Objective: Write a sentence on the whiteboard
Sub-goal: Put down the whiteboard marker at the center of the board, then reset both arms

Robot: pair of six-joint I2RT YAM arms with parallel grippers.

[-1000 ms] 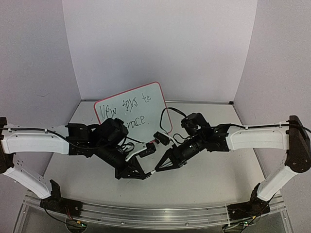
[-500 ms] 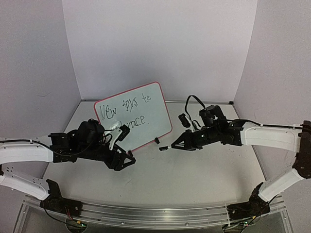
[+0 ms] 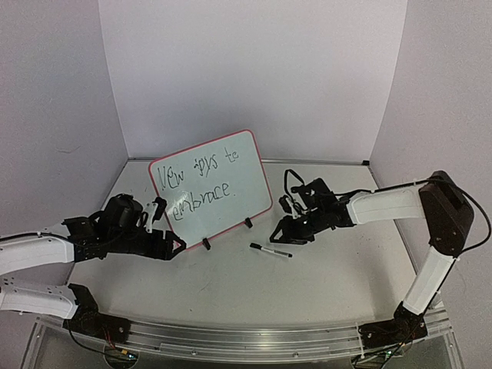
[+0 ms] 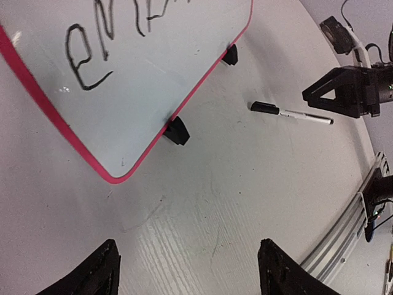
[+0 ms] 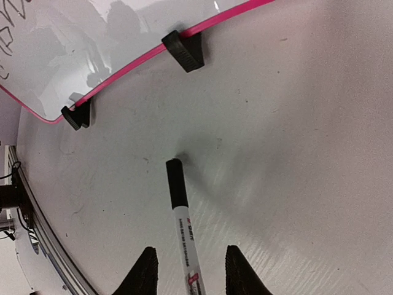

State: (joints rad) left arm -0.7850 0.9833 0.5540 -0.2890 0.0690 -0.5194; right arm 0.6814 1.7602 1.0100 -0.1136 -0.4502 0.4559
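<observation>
just dropped the marker [image 3: 270, 250] mid-frame, backed off with left gripper [image 3: 175, 247] and right gripper [image 3: 280, 234] spread empty, probably done with the sentence [image 3: 204, 192].

Your whiteboard [image 3: 211, 188] face is glossy and smooth, carrying reflections; its pink-red rim [image 4: 112, 179] looks like smooth plastic, its feet [image 4: 177, 131] like matt black plastic. Your counter [image 3: 323, 284] is matt white, faintly ribbed and scuffed. The marker [image 3: 270, 250] has a smooth white barrel and a black cap. The fingers [image 4: 101, 276] of your left end effector [image 4: 190, 276] appear matt black plastic; the near rail [image 3: 246, 338] is brushed metal.
</observation>
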